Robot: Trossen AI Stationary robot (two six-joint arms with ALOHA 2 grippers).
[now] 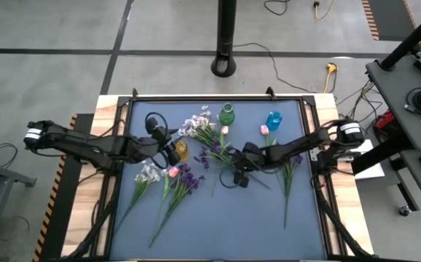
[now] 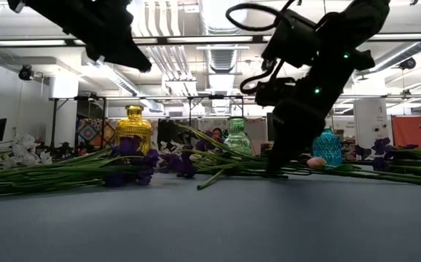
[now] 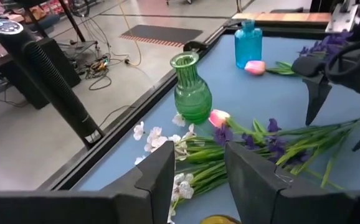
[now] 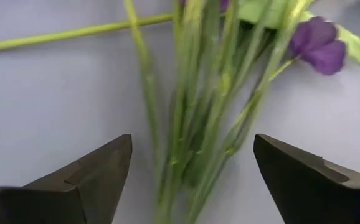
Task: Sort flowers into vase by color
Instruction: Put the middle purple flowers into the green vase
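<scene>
Green plastic stems (image 4: 198, 124) are lying closest to the right wrist camera, bundled on the blue worktop (image 1: 218, 218), with the right tool (image 4: 192, 177) hanging over them, its fingers spread wide to either side and touching nothing. One dark purple fabric blossom (image 4: 320, 46) is showing on that bundle, beyond the fingers. From above, the right tool (image 1: 238, 173) is sitting mid-worktop over the purple-flowered spray (image 1: 214, 154), near the green glass vase (image 1: 227, 114). A blue glass bottle vase (image 1: 274, 118) is standing just right of it along the back edge, a pink tulip-like bud (image 1: 264, 129) lying near its base. The left tool (image 1: 168, 151) is hovering just beside the yellow glass vase (image 1: 181, 151); its fingers (image 3: 161, 177) are partly spread, holding nothing. White small-blossom sprigs (image 1: 194, 125) are lying between the yellow and green vases. More flowers are lying at front left: a pale spray (image 1: 148, 173), a second pink bud (image 1: 172, 172) and a purple cluster (image 1: 187, 177), stems trailing toward the front edge. A further long green stem (image 1: 288, 182) is lying to the right. No flower is standing in any vase.
</scene>
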